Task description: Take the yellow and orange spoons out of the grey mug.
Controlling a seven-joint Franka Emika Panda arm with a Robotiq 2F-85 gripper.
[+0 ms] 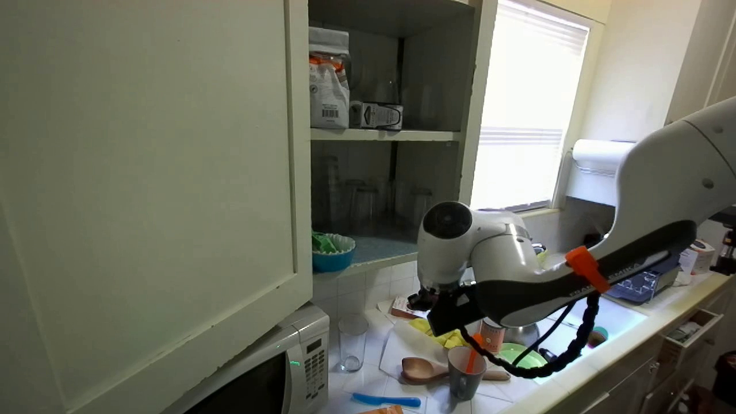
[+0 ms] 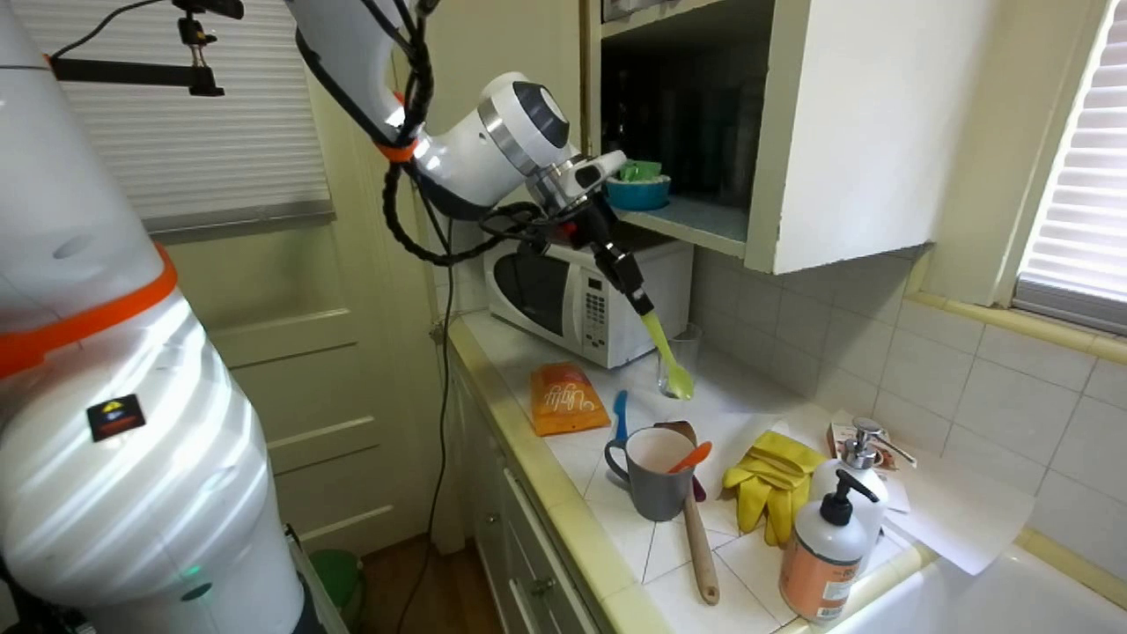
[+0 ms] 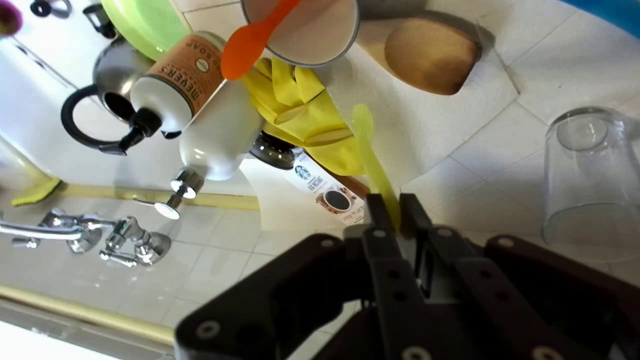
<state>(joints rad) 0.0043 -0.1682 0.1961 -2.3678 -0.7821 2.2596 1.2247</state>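
My gripper [image 2: 642,306] is shut on the handle end of the yellow spoon [image 2: 666,352]. The spoon hangs tilted in the air, bowl end downward, outside the mug and near the clear glass in an exterior view. Between the two fingers in the wrist view, the spoon's yellow handle [image 3: 375,162] is plain to see. Upright on the counter stands the grey mug [image 2: 659,493]. The orange spoon [image 2: 692,458] leans inside it, its end sticking out over the rim; the wrist view shows this orange spoon [image 3: 248,49] too. In an exterior view the arm hides the fingertips.
Close around the mug lie a wooden spoon [image 2: 700,546], a blue utensil [image 2: 622,414] and yellow gloves [image 2: 775,484]. A clear glass [image 1: 352,343] stands by the microwave [image 1: 310,359]. Soap bottles [image 2: 823,563] stand by the sink. The open cabinet [image 2: 696,224] hangs above the counter.
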